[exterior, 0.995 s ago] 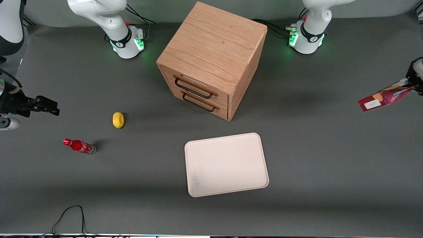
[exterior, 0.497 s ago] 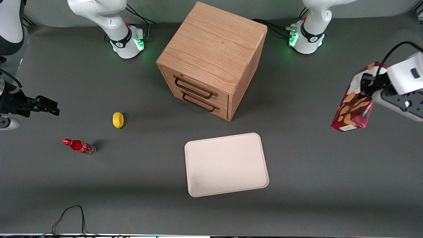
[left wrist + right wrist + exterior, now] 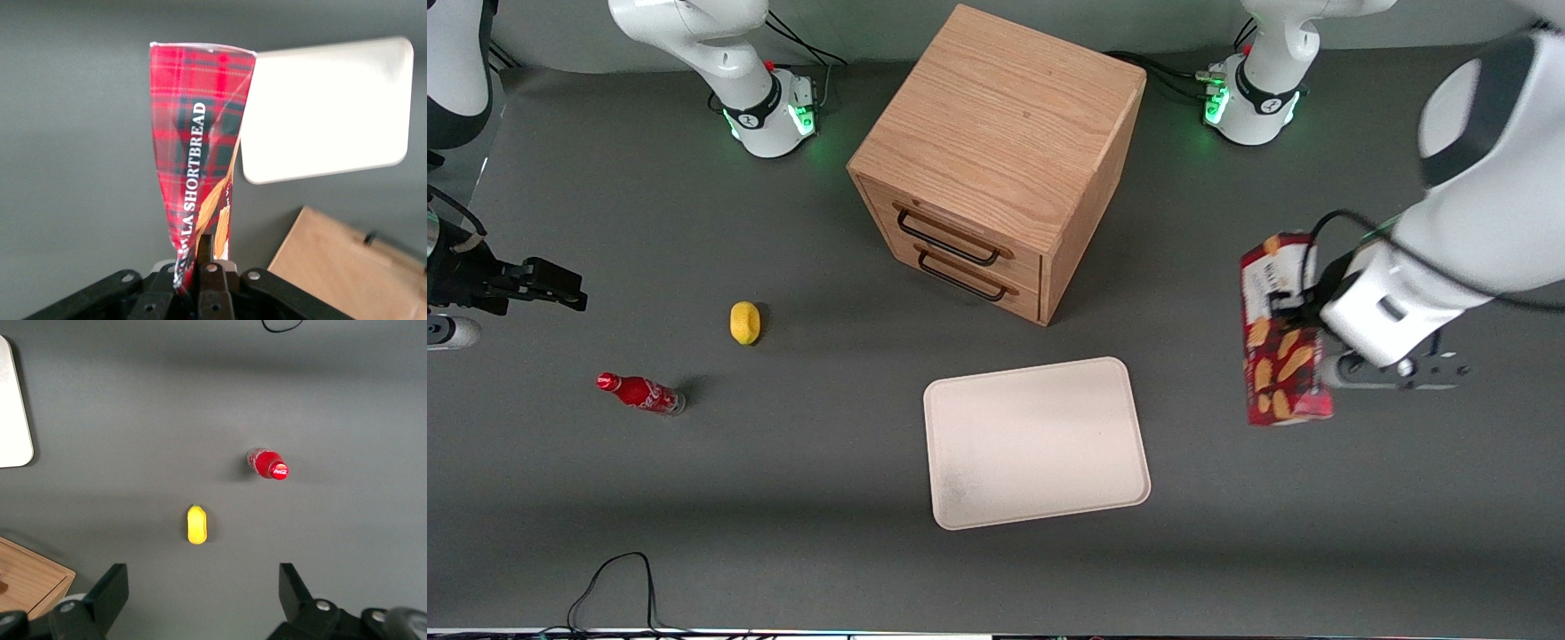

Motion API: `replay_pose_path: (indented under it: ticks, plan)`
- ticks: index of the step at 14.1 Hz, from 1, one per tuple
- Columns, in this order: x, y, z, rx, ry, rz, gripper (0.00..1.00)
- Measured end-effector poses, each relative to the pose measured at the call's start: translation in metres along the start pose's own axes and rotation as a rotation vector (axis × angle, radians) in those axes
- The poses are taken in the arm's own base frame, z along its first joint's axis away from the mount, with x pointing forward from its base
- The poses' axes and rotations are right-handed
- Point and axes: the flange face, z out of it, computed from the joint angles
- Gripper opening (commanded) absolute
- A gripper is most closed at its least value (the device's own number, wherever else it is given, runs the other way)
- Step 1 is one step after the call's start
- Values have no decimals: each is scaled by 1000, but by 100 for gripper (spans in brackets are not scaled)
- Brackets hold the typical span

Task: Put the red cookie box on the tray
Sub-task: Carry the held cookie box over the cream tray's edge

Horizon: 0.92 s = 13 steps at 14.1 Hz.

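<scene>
The red cookie box (image 3: pixel 1282 331), dark red tartan with orange cookie pictures, hangs in the air above the grey table, toward the working arm's end, apart from the tray. My left gripper (image 3: pixel 1303 307) is shut on its side. In the left wrist view the red cookie box (image 3: pixel 197 153) runs out from the gripper (image 3: pixel 200 257), squeezed narrow between the two fingers. The pale cream tray (image 3: pixel 1035 442) lies flat and bare on the table, nearer the front camera than the cabinet. The tray (image 3: pixel 327 110) also shows past the box in the wrist view.
A wooden drawer cabinet (image 3: pixel 996 160) with two black handles stands in the middle of the table. A yellow lemon (image 3: pixel 744 322) and a small red soda bottle (image 3: pixel 640 393) lie toward the parked arm's end. A black cable (image 3: pixel 618 582) loops at the front edge.
The left arm has swung in from the table's edge toward the tray, carrying the box. The box has turned from lying sideways to hanging lengthwise, and has come nearer the front camera.
</scene>
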Motion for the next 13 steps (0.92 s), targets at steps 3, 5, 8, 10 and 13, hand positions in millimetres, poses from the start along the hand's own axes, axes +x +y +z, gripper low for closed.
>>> replay_pose_path:
  ticks: [3, 5, 8, 10, 13]
  plan:
    - [19, 40, 46, 24, 9, -51, 0]
    - [27, 60, 80, 23, -8, -67, 0]
    - [40, 82, 135, 13, -21, -63, 0]
    - [49, 91, 172, 3, -22, -62, 0]
    - [54, 102, 225, 10, -13, -100, 0]
